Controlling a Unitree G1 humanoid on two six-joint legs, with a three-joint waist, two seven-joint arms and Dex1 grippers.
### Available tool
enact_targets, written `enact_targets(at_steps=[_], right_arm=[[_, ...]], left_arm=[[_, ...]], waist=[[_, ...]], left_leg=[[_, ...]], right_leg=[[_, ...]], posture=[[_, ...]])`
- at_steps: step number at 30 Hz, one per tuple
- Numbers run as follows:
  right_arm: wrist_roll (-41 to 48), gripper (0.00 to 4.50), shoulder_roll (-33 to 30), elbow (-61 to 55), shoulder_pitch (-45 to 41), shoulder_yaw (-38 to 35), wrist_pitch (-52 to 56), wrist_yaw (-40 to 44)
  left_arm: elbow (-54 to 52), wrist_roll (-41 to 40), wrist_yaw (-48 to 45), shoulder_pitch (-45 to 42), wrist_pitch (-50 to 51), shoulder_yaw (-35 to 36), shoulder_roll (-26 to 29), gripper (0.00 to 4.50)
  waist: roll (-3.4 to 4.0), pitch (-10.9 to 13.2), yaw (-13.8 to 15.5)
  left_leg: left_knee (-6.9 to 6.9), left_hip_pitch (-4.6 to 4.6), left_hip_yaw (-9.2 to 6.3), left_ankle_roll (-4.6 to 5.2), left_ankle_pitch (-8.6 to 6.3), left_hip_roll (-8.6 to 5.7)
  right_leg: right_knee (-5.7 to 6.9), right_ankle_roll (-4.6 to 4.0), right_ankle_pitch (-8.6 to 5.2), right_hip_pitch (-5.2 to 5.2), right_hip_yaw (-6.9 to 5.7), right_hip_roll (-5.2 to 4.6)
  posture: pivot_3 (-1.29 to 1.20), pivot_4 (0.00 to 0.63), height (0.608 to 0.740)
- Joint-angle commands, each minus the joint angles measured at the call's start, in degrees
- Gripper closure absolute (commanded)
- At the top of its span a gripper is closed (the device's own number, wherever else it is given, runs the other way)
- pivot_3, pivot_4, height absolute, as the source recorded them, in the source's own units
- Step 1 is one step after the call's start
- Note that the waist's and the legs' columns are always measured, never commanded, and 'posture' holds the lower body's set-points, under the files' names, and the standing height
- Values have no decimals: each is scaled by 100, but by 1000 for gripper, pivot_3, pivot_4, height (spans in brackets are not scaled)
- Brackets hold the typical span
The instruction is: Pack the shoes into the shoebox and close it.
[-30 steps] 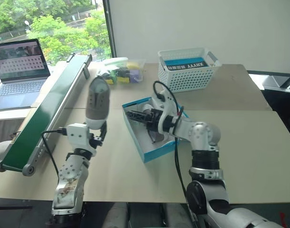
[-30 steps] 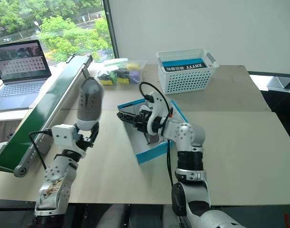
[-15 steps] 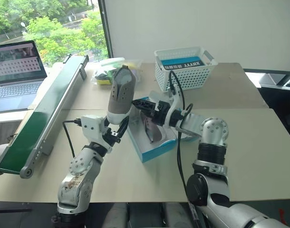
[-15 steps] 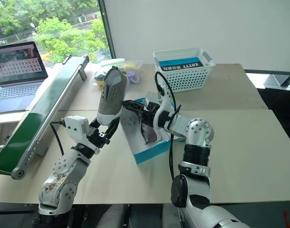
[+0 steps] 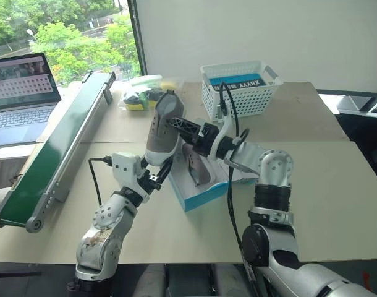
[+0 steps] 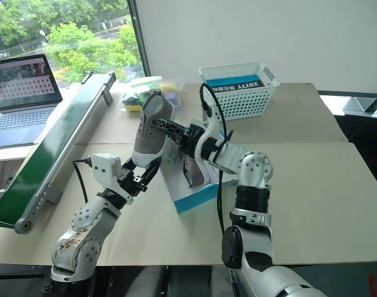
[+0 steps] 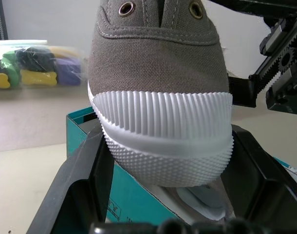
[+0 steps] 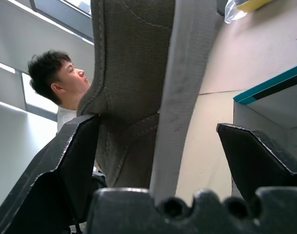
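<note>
Shoe (image 5: 163, 130) held upright beside shoebox (image 5: 204, 192) edge, possibly touching.

grey-taupe shoe (image 5: 163, 129), teal shoebox (image 5: 199, 197), white basket (image 5: 239, 90)
</note>
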Motion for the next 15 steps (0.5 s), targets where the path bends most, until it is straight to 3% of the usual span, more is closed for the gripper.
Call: enact_targets(at_steps=[1, 9, 15], right_arm=[[296, 1451, 387, -292, -185, 173, -142, -21], [443, 4038, 349, -327, -130, 250, -217, -129], [434, 4244, 301, -308, -105, 291, -236, -269]], left_arm=[[-260, -118, -112, -82, -55, -72, -12, 1648], [-229, -48, -111, -124, -25, -121, 46, 1648], [-160, 243, -36, -125, -50, -200, 166, 1648]], waist=[[0, 0, 0], [0, 0, 0], [0, 0, 4]], left_leg=[[0, 0, 0, 0, 0, 0], [-1, 0, 0, 0, 0, 0], [-1, -1, 0, 0, 0, 0]], right_leg=[[0, 0, 0, 0, 0, 0], [-1, 0, 0, 0, 0, 0], [-1, 0, 0, 0, 0, 0]], posture=[[0, 150, 729], [0, 150, 729], [0, 150, 729]])
